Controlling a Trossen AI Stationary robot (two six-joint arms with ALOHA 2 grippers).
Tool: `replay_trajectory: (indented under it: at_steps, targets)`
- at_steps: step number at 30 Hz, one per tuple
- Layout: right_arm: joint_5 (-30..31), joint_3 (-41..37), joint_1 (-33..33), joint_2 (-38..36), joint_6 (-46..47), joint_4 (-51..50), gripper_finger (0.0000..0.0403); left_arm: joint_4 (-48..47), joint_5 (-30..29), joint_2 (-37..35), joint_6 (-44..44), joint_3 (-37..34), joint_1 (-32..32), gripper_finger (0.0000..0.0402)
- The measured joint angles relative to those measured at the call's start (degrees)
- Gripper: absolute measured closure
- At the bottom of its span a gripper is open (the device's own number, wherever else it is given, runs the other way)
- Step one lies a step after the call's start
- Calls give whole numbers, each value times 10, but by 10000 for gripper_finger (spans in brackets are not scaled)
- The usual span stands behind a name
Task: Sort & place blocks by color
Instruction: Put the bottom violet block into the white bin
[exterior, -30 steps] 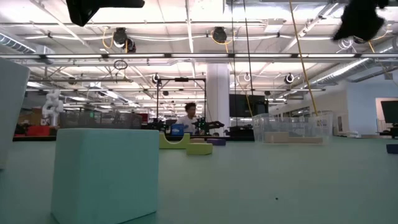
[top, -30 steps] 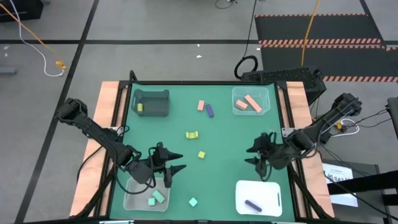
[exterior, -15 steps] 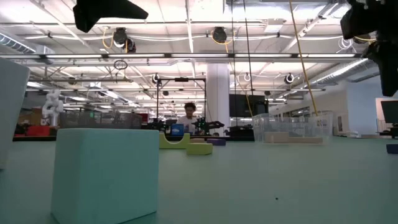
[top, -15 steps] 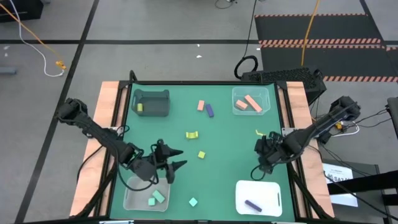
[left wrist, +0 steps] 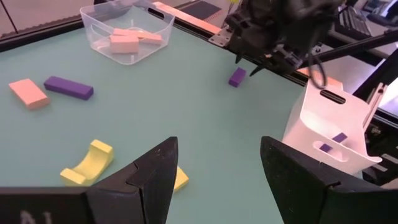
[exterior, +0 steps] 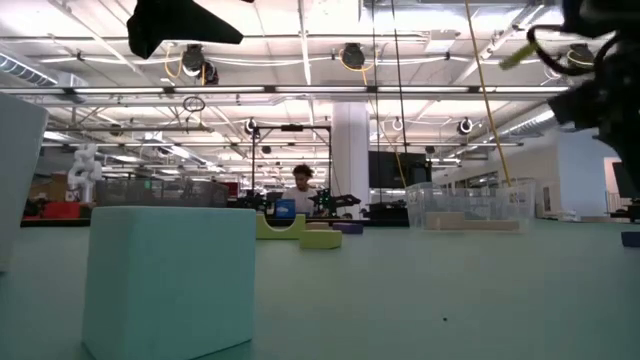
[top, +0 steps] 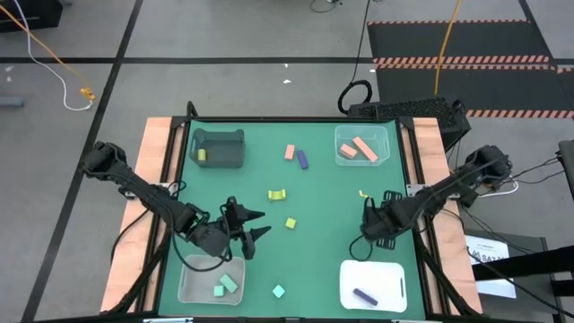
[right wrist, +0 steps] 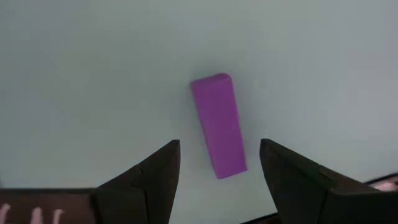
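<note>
My right gripper point(top: 368, 226) hangs open over the table's right side, pointing down. A small purple bar point(right wrist: 219, 124) lies flat on the mat below it, between the two fingers and untouched; it also shows in the left wrist view point(left wrist: 237, 76). My left gripper point(top: 248, 231) is open and empty, just beyond the near-left clear bin point(top: 190, 285). Loose on the mat lie a pink block point(top: 290, 152), a purple bar point(top: 303, 159), a yellow-green arch point(top: 277, 193), a yellow-green cube point(top: 291, 222) and a teal cube point(top: 279, 292).
A grey bin point(top: 218, 136) at far left holds a yellow-green block. The far-right clear bin point(top: 343, 135) holds pink blocks. A white bin point(top: 350, 274) at near right holds a purple block. The near-left clear bin holds teal blocks. Open mat lies in the middle.
My right gripper has swung about and tipped to point down, ending a little toward the table's right, over the purple bar. My left gripper has drifted slightly toward the far edge, away from the near-left clear bin. No block has moved.
</note>
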Motion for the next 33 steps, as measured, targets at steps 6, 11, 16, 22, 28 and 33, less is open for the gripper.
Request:
replay_trajectory:
  at_steps: [6,11,16,22,28,33]
  targets:
    - [-44,-56,-57,0,-41,55,192,0,0,0,3,0,0,172]
    - [-46,-93,-97,0,-78,96,192,0,0,0,17,0,0,172]
    - [-66,-119,-128,-2,-97,138,198,0,0,0,17,0,0,172]
    - [-71,-121,-138,-2,-92,143,281,0,0,0,16,0,0,172]
    - [-69,-121,-138,-14,-39,150,319,0,0,0,4,0,0,172]
    - [-20,-101,-137,-50,6,206,319,0,0,0,-6,0,0,172]
